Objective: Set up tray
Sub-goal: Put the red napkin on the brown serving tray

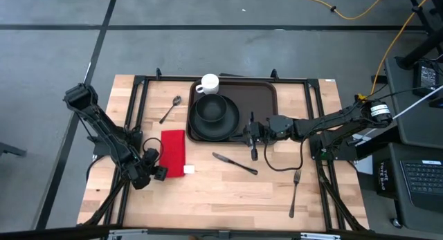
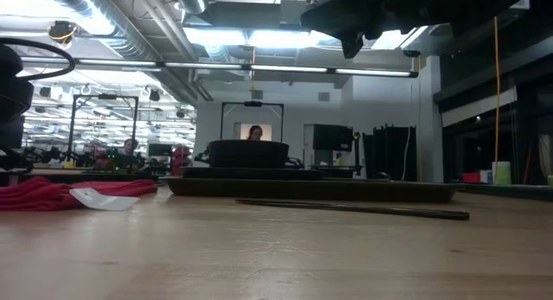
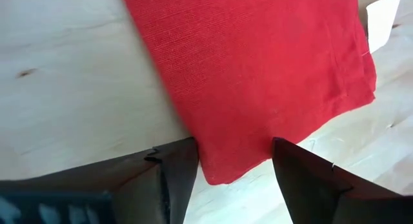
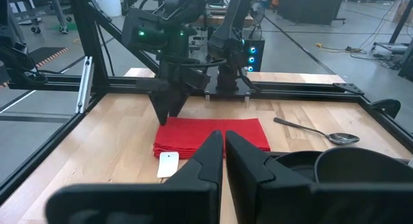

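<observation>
Robotics lab / open workshop floor. Wood bench [image 1: 228,188] in black metal frame [image 1: 221,79], on grey concrete floor w/ taped lines [image 1: 104,32]. Yellow cables [image 1: 360,12] across floor. Exposed ceiling ducts [image 2: 95,23], strip lights [image 2: 259,67]. Laptop [image 1: 422,178] beside bench's right edge. More rigs, monitors, people behind.

Tray [image 1: 266,102]: far middle of the surface [image 1: 208,191], carrying black plate [image 1: 202,128] and bowl [image 1: 210,108]
Mug [image 1: 209,83]: white, at the tray's far rim
Napkin [image 1: 173,153]: red, left tool [image 1: 156,164] beside it
Right tool [image 1: 253,137]: over the tray's near edge
Knife [image 1: 234,163], fork [image 1: 295,193], spoon [image 1: 170,109]: loose on the wood
</observation>
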`<state>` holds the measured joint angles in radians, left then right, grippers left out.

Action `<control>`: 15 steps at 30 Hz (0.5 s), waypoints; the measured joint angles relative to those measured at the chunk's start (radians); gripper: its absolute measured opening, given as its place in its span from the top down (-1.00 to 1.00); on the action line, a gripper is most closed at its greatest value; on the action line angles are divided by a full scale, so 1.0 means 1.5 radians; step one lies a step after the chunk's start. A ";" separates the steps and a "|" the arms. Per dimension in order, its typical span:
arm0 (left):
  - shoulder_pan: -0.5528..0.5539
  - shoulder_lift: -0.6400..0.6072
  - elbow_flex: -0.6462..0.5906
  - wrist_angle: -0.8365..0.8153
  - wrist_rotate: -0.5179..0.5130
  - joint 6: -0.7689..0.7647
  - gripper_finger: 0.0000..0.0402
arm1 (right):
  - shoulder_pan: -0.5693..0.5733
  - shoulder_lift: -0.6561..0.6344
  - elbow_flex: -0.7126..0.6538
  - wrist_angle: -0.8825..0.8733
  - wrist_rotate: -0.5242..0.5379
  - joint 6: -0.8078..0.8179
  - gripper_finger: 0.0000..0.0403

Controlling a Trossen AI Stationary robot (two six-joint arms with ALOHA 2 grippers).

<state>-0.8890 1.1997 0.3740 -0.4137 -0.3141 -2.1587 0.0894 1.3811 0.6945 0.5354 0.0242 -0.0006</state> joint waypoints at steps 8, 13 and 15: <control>0.001 0.002 -0.001 0.002 0.002 0.010 0.12 | 0.000 0.000 0.000 0.000 0.000 0.000 0.88; 0.001 0.002 -0.001 -0.004 0.009 0.010 0.22 | 0.000 0.000 0.000 0.000 0.000 0.000 0.88; 0.001 0.002 -0.001 -0.008 0.011 0.010 0.28 | 0.000 0.000 0.000 0.000 0.000 0.000 0.88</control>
<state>-0.8879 1.2034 0.3721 -0.4251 -0.2978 -2.1437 0.0893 1.3811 0.6945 0.5354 0.0246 -0.0006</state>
